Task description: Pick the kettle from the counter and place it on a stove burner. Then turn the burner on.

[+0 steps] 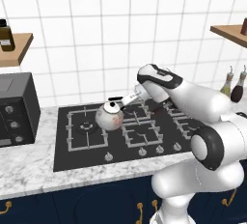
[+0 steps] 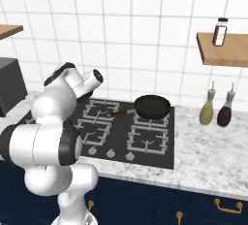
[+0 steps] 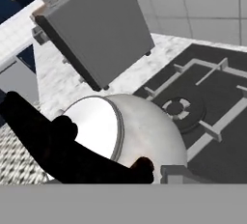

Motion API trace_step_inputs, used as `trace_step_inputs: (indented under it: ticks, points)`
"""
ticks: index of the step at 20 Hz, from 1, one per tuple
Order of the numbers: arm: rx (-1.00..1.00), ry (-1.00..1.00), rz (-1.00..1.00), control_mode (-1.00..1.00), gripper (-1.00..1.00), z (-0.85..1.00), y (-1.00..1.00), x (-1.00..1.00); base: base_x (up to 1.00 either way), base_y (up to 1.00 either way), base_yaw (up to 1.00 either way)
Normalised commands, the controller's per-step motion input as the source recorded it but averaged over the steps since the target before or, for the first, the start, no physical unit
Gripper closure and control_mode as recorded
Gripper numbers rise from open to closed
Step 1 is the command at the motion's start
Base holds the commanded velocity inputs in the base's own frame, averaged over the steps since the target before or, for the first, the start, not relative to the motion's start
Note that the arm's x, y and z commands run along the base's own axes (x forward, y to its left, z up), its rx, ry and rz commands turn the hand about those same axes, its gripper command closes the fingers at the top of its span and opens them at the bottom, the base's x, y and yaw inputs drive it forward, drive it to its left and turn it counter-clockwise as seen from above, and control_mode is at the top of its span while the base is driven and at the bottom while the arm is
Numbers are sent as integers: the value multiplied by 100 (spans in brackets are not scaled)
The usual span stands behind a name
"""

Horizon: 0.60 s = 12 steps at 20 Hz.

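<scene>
Worktop [image 1: 29, 167]: white marble-look surface with grey veins over dark navy cabinets, running the full width of both base views.

Cooktop [image 1: 62, 158]: black, set into the worktop close to the wall, carrying square grates and a row of knobs [image 1: 109, 157] along its front edge.

Microwave [image 1: 17, 109]: dark box at the worktop's left end, beside the cooktop's left edge.

Large burner [image 1: 87, 128]: wide square grate with a ringed round centre, occupying the cooktop's left part.

Frying pan [image 2: 152, 106]: black, on a rear grate toward the cooktop's right side, handle pointing left.

Oil bottles [image 2: 217, 110]: two, on the worktop past the cooktop's right edge, near the wall.

Kettle [image 1: 109, 116]: small, round, silvery-grey with a reddish blotch. It appears lifted over the cooktop, at the large burner's right edge; contact with the grate cannot be told. In the hand view the burner's ringed centre [image 3: 176, 108] lies beyond the kettle body [image 3: 144, 136].

Gripper [image 1: 126, 102]: reaches in from the kettle's right and appears pinched on its thin black handle [image 3: 53, 143], though the fingers themselves are not clearly visible.

Judgement: placement is under way. The kettle hangs to the gripper's left, and the burner centre lies further left again, so the remaining carry is a short leftward shift, then down.
</scene>
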Motion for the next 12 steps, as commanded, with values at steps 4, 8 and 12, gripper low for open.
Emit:
trace_step_inputs:
  ticks: [4,8,12]
  points:
    - [0,4,-34,-100,100,-16,51,36,0,0,0]
    - [-9,7,-26,-100,100,0,93,49,0,0,0]
    - [-1,25,-5,-100,100,-13,65,44,0,0,0]
